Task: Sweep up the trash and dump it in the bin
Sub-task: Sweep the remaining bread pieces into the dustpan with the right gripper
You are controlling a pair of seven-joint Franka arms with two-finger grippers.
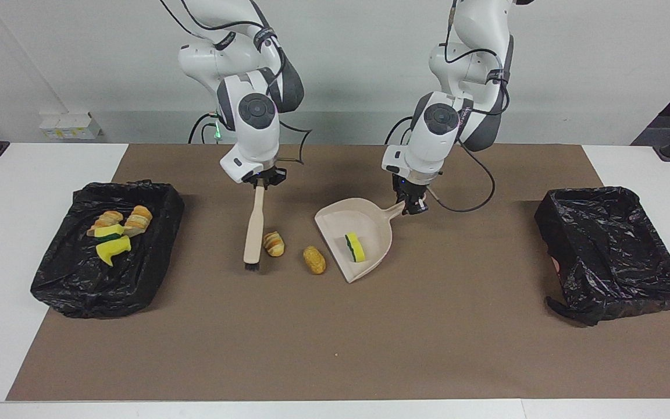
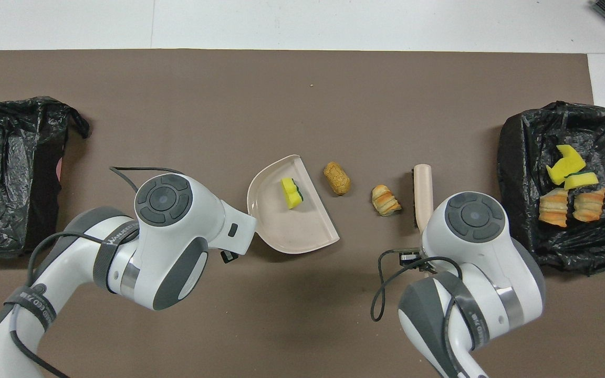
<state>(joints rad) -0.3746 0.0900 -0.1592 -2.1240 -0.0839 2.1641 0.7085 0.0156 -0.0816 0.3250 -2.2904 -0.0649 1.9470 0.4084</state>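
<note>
Between brush (image 1: pixel 253 233) and dustpan (image 1: pixel 364 233), two tan ribbed trash lumps (image 1: pixel 274 243); yellow-green sponge (image 1: pixel 355 247) near pan's middle; right gripper (image 1: pixel 262 179) clamped on brush, left gripper (image 1: pixel 413 203) on dustpan.

A: 2 arms (image 2: pixel 171 247), glossy white shells w/ dark grey joint pads?
B: Yep. Round grey caps at wrists, black cables looped outside, small pale lettering on grey bands, black fingers (image 1: pixel 265 177).

A yellow sponge piece (image 2: pixel 292 192) lies in the beige dustpan (image 2: pixel 292 231) beside two bread lumps (image 2: pixel 336 178).

In the overhead view each arm's wrist hides its fingers and the tool handle they grip.
</note>
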